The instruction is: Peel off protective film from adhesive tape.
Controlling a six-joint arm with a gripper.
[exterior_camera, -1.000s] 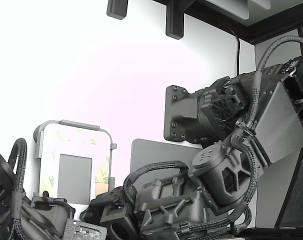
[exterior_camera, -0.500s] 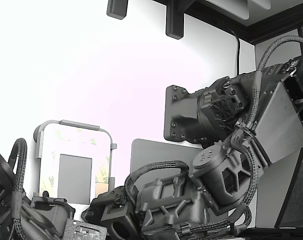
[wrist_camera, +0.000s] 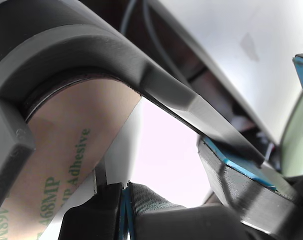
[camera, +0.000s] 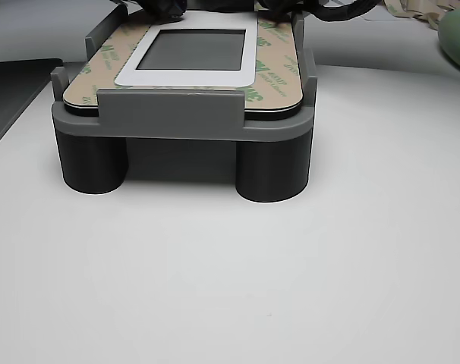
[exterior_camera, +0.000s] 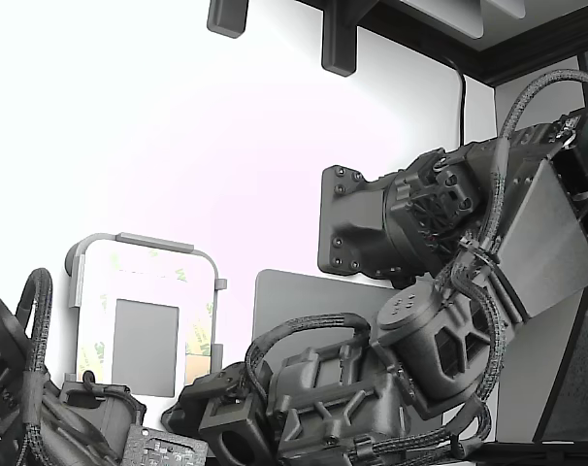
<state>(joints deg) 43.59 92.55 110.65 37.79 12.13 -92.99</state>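
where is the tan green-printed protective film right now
In the other view, the tan protective film lies framing the grey square, atop the grey fixture.

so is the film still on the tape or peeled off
Still on: in the other view the tan, green-printed protective film lies flat along the frame in the grey fixture; no lifted edge shows.

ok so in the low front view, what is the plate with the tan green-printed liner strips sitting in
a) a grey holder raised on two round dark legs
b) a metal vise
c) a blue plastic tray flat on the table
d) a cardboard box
a: in the low front view the white plate framed by tan liner strips rests in a grey holder standing on two round dark legs above the white table.
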